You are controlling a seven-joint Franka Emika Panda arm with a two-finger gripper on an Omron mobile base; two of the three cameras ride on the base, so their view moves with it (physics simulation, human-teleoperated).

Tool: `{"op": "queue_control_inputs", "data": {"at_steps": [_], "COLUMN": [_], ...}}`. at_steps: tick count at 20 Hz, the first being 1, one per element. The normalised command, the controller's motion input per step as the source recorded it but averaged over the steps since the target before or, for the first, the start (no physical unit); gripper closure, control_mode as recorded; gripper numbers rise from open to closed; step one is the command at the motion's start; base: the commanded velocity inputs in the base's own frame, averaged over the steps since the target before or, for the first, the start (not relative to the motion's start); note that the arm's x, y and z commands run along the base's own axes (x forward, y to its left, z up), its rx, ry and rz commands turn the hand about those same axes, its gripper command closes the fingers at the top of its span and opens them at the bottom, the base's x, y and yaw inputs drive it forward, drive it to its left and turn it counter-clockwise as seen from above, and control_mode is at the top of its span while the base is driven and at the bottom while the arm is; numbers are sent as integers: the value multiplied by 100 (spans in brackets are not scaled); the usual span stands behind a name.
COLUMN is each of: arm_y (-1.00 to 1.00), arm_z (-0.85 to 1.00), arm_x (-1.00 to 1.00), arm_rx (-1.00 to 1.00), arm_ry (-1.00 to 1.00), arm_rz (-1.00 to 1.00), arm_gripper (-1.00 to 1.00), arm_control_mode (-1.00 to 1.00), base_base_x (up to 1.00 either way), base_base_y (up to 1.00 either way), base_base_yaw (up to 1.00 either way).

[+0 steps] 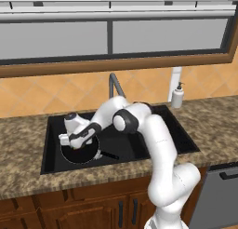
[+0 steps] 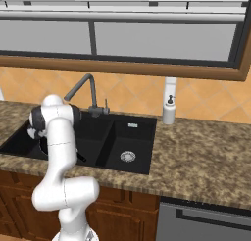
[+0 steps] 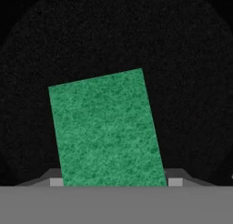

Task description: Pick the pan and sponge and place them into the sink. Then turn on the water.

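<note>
Pan [image 1: 80, 153]: lying in the sink's [image 1: 176, 130] wide basin; sponge [image 3: 107, 129]: hanging over the pan, fingertips [image 3: 56, 181] pinching its sides, release apparently pending; faucet [image 2: 81, 88]: showing no stream, water seemingly still awaiting turning on.

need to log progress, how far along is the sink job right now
Done: the pan already lies in the wide basin of the sink. In hand: the gripper is low over the pan, and the hand view shows the green sponge between its fingertips with the pan's dark surface behind it; whether it is still gripped or already let go, I cannot tell. Left: no stream falls from the faucet, so the water is not yet on.
</note>
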Motion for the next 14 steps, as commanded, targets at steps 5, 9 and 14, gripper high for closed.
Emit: {"op": "queue_control_inputs", "data": {"at_steps": [5, 9, 14], "arm_y": [0, 0, 0], "arm_z": [-25, -6, 0], "arm_x": [10, 0, 0], "arm_rx": [0, 0, 0], "arm_ry": [-1, 0, 0], "arm_rz": [0, 0, 0], "arm_gripper": [100, -100, -100], "arm_control_mode": [-100, -100, -100], "base_base_x": [0, 0, 0], "base_base_y": [0, 0, 0], "base_base_yaw": [0, 0, 0]}}
